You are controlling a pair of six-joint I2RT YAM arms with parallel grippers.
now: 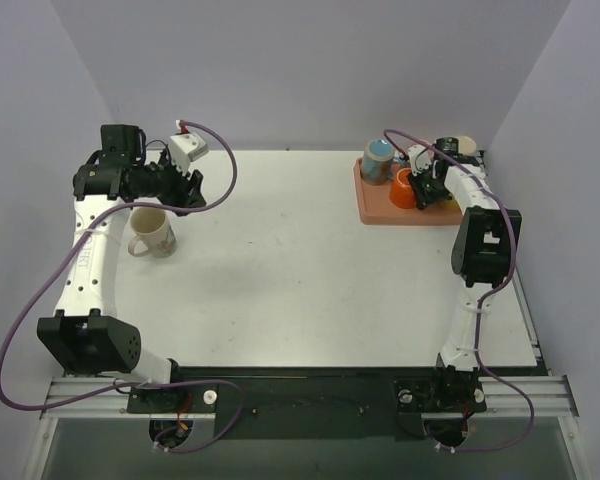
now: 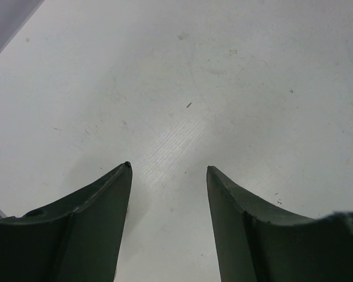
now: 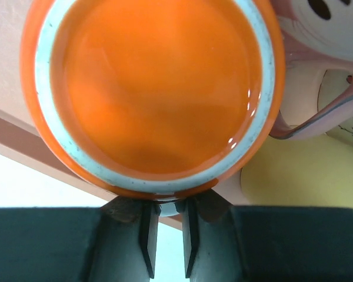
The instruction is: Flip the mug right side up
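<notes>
An orange mug (image 1: 403,188) stands on the salmon tray (image 1: 380,215) at the back right. In the right wrist view a flat glossy orange face ringed by a pale band fills the frame (image 3: 156,88); it looks like the mug's base turned upward. My right gripper (image 3: 166,205) (image 1: 421,187) is shut at the mug's near edge, part of the mug pinched between its fingertips. A cream mug (image 1: 152,233) sits on the table at the left with its mouth showing. My left gripper (image 2: 167,167) (image 1: 194,189) hangs open just behind it, only bare table between its fingers.
A blue-topped mug (image 1: 378,160) and a white and pink mug (image 3: 335,29) crowd the tray beside the orange one. A pale yellow object (image 3: 294,182) lies on the tray. Purple walls close in the table at the left, back and right.
</notes>
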